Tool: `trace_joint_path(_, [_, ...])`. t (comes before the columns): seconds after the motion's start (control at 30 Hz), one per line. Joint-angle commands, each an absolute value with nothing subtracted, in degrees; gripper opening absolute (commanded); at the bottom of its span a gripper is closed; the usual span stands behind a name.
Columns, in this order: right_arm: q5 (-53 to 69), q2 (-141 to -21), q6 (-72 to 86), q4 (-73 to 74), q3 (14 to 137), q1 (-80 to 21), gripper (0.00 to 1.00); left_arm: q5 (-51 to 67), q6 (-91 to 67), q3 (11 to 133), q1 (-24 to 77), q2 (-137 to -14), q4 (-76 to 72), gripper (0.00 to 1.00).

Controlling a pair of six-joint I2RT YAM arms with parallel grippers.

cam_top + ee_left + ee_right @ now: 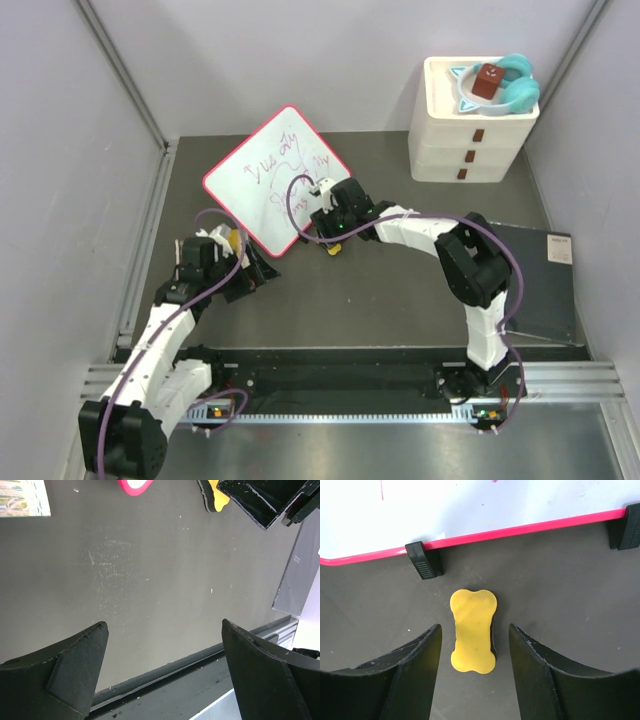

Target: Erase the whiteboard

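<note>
The whiteboard [275,180] lay flat on the dark tabletop [400,300], turned cornerwise left of centre, with red handwriting across its face, so the wiping itself had apparently not begun. The step in hand looked to be picking up the yellow bone-shaped eraser [473,630], which lay on the tabletop just beside the board's edge with the black clips [423,562], near the pink frame but not touching it. The right end effector [475,627] hung over the eraser, part open and holding nothing, with one finger on each long side. To do this well, it should probably come straight down with the eraser centred between the fingers. It should close across the narrow waist and stop short of scraping the tabletop, keeping clear of the nearest clip. A level grip would likely keep the dark underside flat for wiping. The left end effector [164,625] was spread open and also empty over bare tabletop near the board's near corner. From there it could brace the frame if the board tended to slide.
</note>
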State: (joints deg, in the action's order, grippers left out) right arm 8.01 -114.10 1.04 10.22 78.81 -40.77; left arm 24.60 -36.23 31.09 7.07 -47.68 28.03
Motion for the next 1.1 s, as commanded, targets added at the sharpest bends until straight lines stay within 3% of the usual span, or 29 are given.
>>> trace_joint_path(0.0, [8.3, -115.2, 0.4, 11.0, 81.7, -41.6, 0.56, 24.6, -35.7, 31.6, 7.0, -48.1, 25.3, 0.99])
trace_joint_path(0.4, [7.0, -117.9, 1.1, 11.3, 82.6, -42.5, 0.54, 23.6, -36.1, 31.8, 7.1, -48.9, 25.9, 0.99])
trace_joint_path(0.6, [4.6, -118.5, 1.8, 11.6, 83.1, -42.5, 0.42, 23.0, -36.2, 32.1, 7.0, -48.3, 26.5, 0.99])
trace_joint_path(0.63, [4.4, -118.3, 2.0, 11.4, 83.0, -42.5, 0.34, 23.0, -36.2, 32.0, 7.0, -48.4, 26.5, 0.99])
trace_joint_path(0.83, [2.3, -116.3, 2.6, 9.8, 80.9, -42.5, 0.13, 21.3, -36.6, 32.0, 7.0, -48.4, 26.8, 0.99])
trace_joint_path(1.07, [-1.2, -109.1, 4.6, 7.2, 75.8, -42.5, 0.05, 13.2, -43.1, 28.3, 7.0, -44.9, 20.8, 0.95])
